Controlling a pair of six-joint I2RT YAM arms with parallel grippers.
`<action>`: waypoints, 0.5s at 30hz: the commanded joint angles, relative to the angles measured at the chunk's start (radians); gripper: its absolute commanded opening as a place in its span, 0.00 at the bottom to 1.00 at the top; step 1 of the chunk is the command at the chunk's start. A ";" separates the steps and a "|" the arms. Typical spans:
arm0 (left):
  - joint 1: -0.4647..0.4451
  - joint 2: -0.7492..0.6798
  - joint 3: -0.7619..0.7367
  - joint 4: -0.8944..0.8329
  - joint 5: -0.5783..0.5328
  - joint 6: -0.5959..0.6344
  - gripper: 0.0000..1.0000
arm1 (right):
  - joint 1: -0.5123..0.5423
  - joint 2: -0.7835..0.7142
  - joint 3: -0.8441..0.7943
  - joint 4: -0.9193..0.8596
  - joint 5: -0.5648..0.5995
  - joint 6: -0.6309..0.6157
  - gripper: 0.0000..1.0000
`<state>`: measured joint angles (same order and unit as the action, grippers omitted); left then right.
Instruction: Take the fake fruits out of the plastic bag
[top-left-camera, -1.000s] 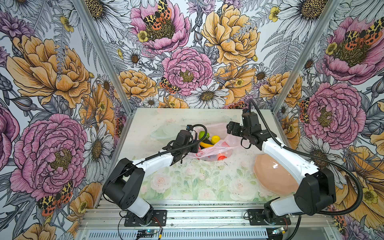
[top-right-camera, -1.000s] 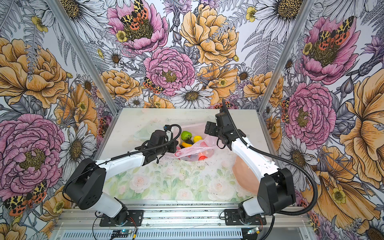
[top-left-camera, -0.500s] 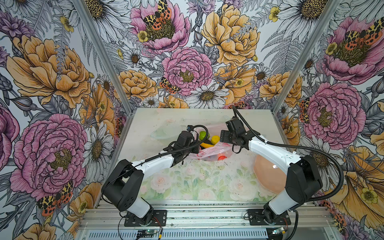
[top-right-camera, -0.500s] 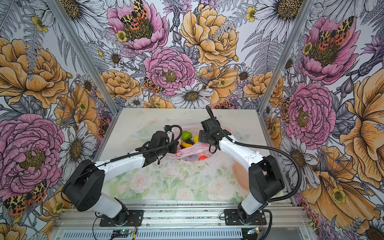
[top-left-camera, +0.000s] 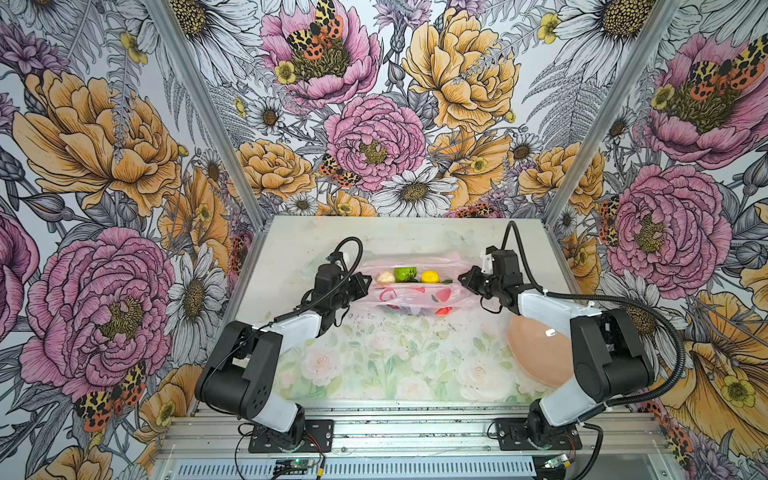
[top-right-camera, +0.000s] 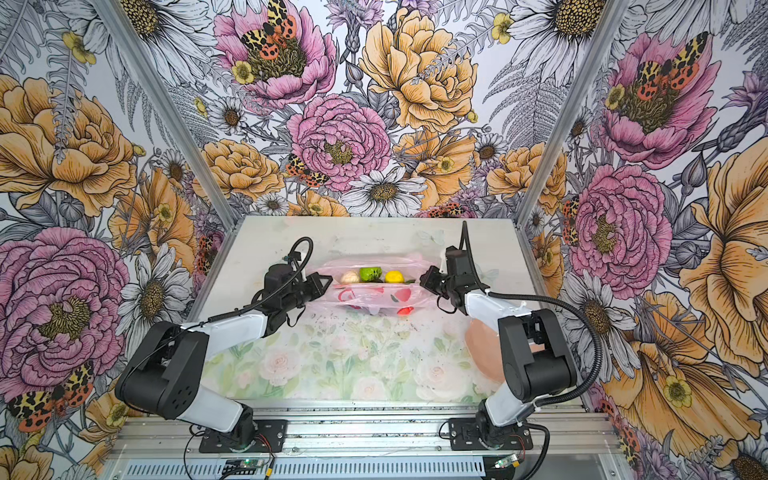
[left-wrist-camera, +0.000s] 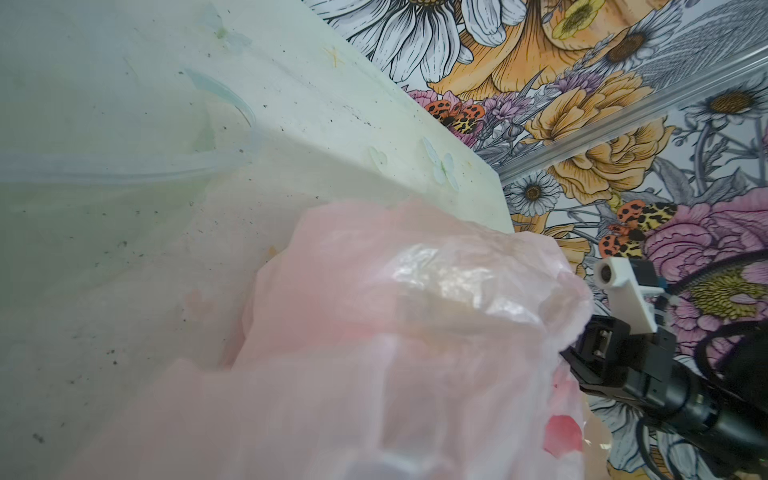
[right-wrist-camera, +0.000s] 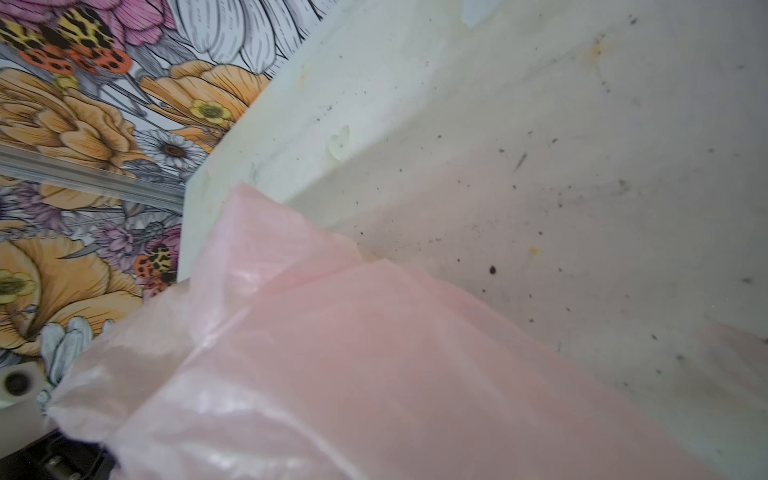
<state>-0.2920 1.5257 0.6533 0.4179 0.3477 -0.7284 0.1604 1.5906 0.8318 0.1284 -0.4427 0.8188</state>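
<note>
In both top views the plastic bag (top-left-camera: 415, 297) (top-right-camera: 374, 297) is stretched between the left claw (top-left-camera: 368, 282), pinched together on one end of it, and the right claw (top-left-camera: 461, 279), pinched together on the opposite end; a knobbly cream item (top-left-camera: 385, 276), a lime-green fruit (top-left-camera: 405, 273) and a lemon (top-left-camera: 429, 276) sit in the bag's open mouth. In the left wrist view the bag's crinkled pink film fills the foreground, the worktop (left-wrist-camera: 124, 124) beyond it, and reaches the right claw (left-wrist-camera: 571, 359), closed on its far end. In the right wrist view the bag's film fills the foreground with the speckled worktop beyond it.
</note>
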 joint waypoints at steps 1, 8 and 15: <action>0.064 0.037 -0.040 0.278 0.130 -0.162 0.00 | -0.073 -0.005 -0.051 0.420 -0.203 0.157 0.00; 0.056 0.072 0.037 0.130 0.144 -0.096 0.00 | -0.106 0.067 -0.080 0.614 -0.286 0.257 0.00; -0.042 -0.013 0.215 -0.360 -0.089 0.154 0.27 | -0.063 0.024 -0.095 0.460 -0.263 0.143 0.00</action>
<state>-0.2913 1.5780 0.8082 0.2680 0.3824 -0.7082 0.0834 1.6497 0.7532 0.5972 -0.7040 1.0111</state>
